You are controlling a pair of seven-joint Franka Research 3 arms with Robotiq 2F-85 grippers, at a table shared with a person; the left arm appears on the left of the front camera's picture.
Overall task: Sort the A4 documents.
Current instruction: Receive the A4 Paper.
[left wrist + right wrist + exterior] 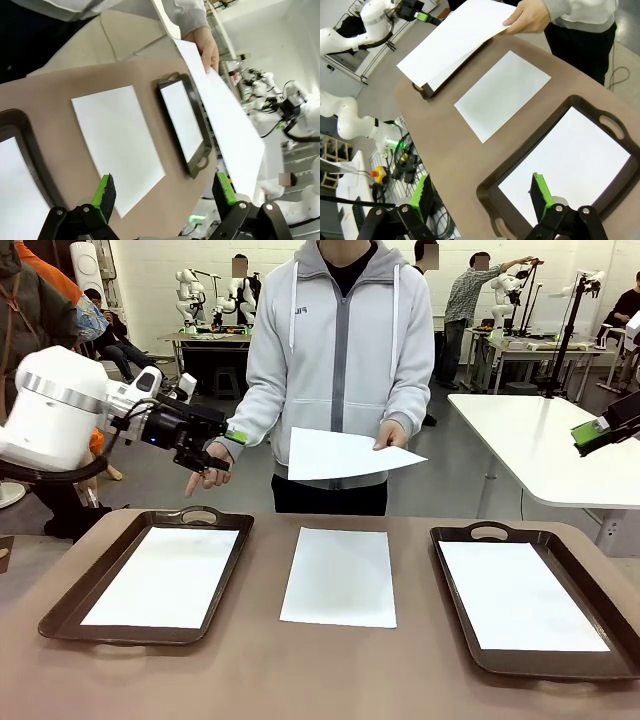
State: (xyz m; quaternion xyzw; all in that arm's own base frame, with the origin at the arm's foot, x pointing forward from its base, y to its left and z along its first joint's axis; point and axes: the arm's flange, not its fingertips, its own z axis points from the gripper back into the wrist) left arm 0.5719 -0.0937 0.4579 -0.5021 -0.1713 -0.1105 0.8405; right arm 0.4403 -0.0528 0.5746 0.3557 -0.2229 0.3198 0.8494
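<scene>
A4 documents [502, 95], four in view. The centre sheet [340, 577] lay flat on the bare counter [260, 670] and served as landmark. Left of it stood the left tray [60, 615] and right of it the right tray [450, 590], each with one sheet on its floor. The held sheet [345, 455] hung above and beyond the centre sheet, pinched at one corner by the person's hand [392, 433], its free end toward the left tray. The left hand [225, 450] was raised beyond the left tray, fingers spread and empty, close beside the person's other hand [208, 478]. The right hand [482, 195] hung high over the right tray, likewise spread and empty.

Hazards, as judged: the held sheet was thin and supported at one corner only, so a pinch at its free edge might buckle it or pull it askew. A closing left hand might catch the person's other hand, given their nearness. The centre sheet offered no raised edge, so fingers might skid on it or rumple it. Either tray's raised rim could snag a sheet brought in low.

Open room: bare strips of counter flanked the centre sheet on both sides, and a wider bare band lay on its near side.
</scene>
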